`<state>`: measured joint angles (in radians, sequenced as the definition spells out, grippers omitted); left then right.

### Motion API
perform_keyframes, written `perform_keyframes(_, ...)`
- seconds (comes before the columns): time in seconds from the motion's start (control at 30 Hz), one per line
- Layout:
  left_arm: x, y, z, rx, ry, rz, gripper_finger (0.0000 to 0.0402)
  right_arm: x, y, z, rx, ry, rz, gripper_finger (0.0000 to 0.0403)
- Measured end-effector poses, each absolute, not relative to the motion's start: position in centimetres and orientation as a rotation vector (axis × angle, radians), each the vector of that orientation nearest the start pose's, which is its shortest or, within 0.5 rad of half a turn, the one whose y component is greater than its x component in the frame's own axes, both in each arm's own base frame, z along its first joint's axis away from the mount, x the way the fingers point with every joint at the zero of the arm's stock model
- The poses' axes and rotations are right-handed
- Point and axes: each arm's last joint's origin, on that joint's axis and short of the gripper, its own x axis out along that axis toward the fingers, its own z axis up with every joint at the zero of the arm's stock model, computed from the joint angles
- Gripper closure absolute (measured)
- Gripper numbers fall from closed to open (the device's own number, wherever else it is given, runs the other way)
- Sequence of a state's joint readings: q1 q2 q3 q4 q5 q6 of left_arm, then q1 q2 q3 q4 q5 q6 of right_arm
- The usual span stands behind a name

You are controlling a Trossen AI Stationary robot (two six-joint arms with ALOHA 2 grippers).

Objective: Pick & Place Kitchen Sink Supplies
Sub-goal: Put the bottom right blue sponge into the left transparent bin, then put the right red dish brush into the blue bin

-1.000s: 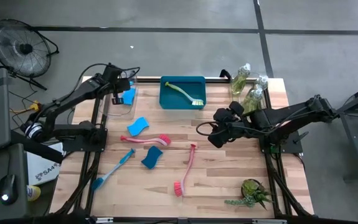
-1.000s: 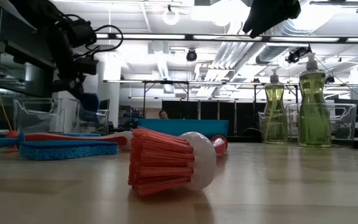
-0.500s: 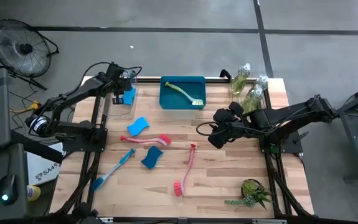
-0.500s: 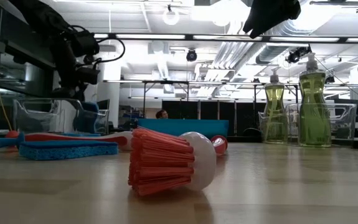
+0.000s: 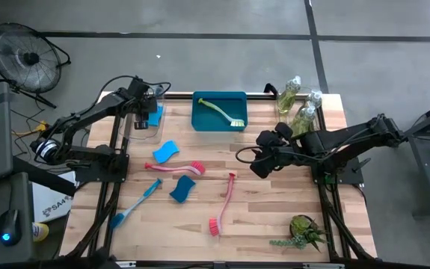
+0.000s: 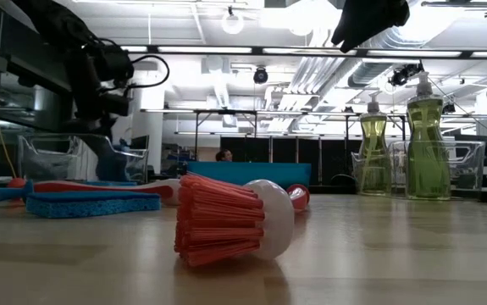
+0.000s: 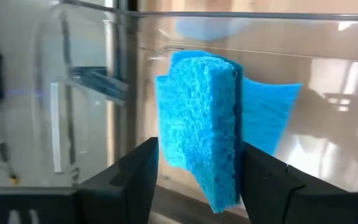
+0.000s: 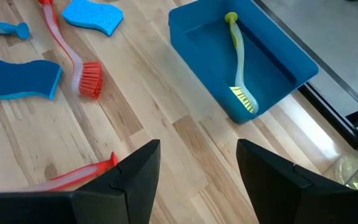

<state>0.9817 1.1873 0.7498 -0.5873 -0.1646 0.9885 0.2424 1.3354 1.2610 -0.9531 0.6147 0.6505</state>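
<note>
Our left gripper sits over the clear plastic bin, fingers spread either side of the small blue rectangular sponge inside it, no longer pinching. We'd lift straight up to avoid snagging. Right gripper hovers open near the bin-side blue tray.

Left fingers opened off sponge

A light wooden table fills the middle of the high view. At its upper centre sits a blue rectangular tray; to its left a clear bin, to its right bottles of yellow-green liquid. Mid-table lie two blue sponges, a pink-red brush, another lower down, and a blue brush lower left. A spiky green plant stands lower right.
</note>
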Motion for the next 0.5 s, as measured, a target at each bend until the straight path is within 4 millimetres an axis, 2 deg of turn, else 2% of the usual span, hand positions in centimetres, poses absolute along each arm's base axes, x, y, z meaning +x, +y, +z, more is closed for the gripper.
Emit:
perform_keyframes(0.2, 11.7, 17.9, 21.6, 0.324, 1.322, 0.375, 0.0199, 25.1, 4.5, 32.4, 0.166, 0.777, -0.617, 0.0196)
perform_keyframes(0.5, 11.4, 16.7, 21.9, 0.197, 1.247, 0.316, 0.0149, 25.1, 4.6, 32.3, 0.177, 0.791, -0.594, 0.0196)
